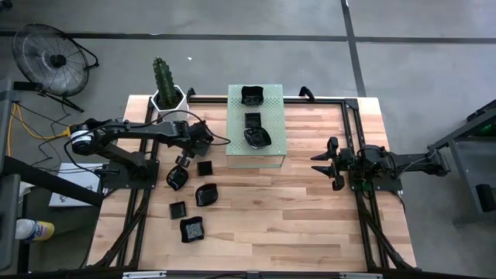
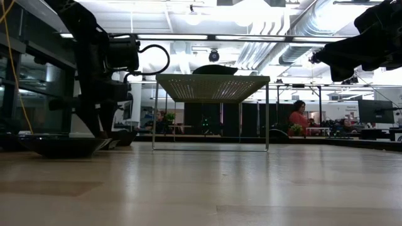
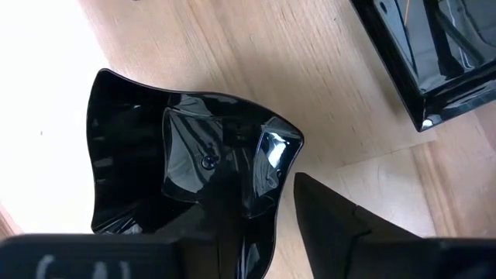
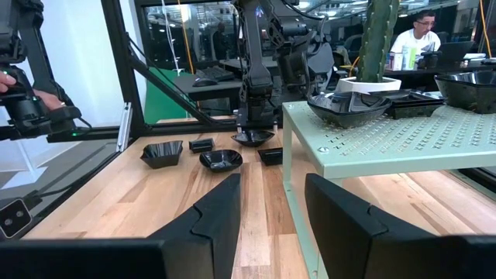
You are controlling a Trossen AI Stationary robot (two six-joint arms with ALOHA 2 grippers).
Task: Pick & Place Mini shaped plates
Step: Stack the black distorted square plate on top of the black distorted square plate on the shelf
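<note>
A: What does the overhead view show, starting with the largest items?

B: A wooden table (image 1: 310,217). At its far side stands a pale green perforated stand (image 1: 256,128) with three black plates on top (image 1: 253,95). Five more plates lie loose on the table (image 1: 207,194) near the left arm. A cactus pot (image 1: 167,97) stands at the far left corner.

A: And the arms?

B: The left gripper (image 1: 180,165) is lowered over a wavy-edged plate (image 3: 186,170), just beside a small square plate (image 1: 204,167). The right gripper (image 1: 324,163) waits above the table's right side, well apart from every plate, fingers spread and empty.

A: Is the left gripper holding that plate?

B: The left wrist view shows one finger (image 3: 341,225) outside the plate's rim, the other apparently over its bowl. The jaws straddle the rim, partly narrowed; a firm pinch cannot be confirmed.

A: Which step is this?

B: Probably the grasp of a loose plate.

A: What does the next move call for?

B: Closing squarely on the thin glossy rim, which may slip, then a lift clear of the neighbouring plates, likely toward the stand.
</note>
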